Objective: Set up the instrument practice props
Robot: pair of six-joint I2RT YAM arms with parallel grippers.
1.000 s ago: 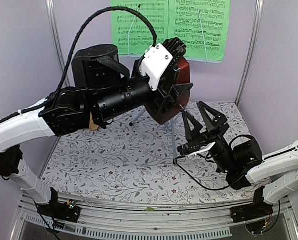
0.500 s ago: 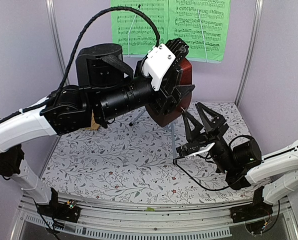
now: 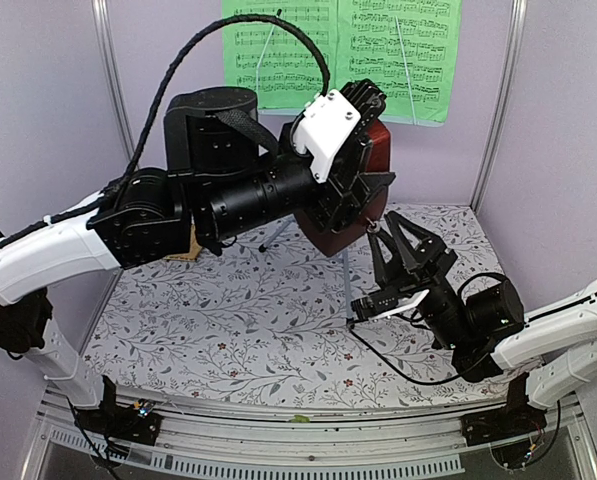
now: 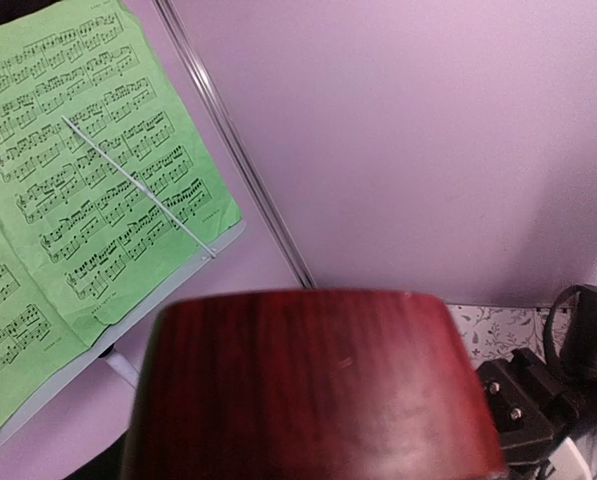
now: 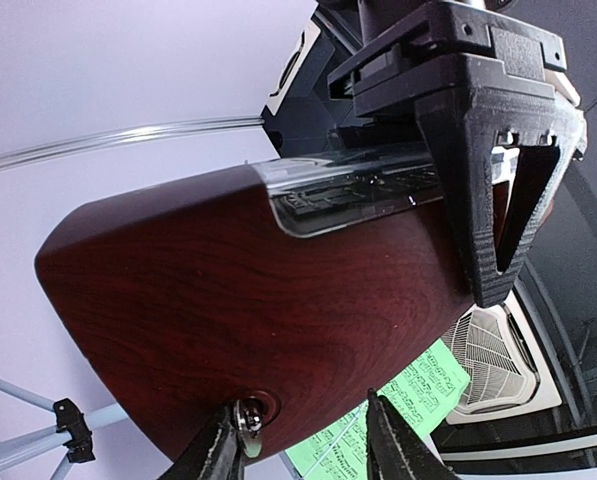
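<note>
My left gripper (image 3: 363, 150) holds the dark reddish-brown metronome (image 3: 380, 140) in the air above the middle of the table, shut on it. The metronome (image 4: 308, 390) fills the bottom of the left wrist view. In the right wrist view one black left finger (image 5: 498, 200) lies across the metronome (image 5: 238, 300). My right gripper (image 3: 388, 228) reaches up from below, open, and its fingertips straddle the silver winding key (image 5: 246, 420). One tip touches the key, the other stands apart. The green sheet-music booklet (image 3: 343, 50) lies open on the pale blue music stand (image 4: 168, 280) at the back.
The stand's silver tripod legs (image 3: 278, 236) and pole (image 3: 345, 272) rise from the flowered tablecloth (image 3: 238, 320) just behind my right gripper. A bit of tan mat (image 3: 184, 246) shows behind the left arm. Purple walls and metal posts (image 3: 498, 110) close in the back and sides.
My right gripper's fingers have narrowed at the side of the metronome. The left arm has shifted slightly right with the metronome.
</note>
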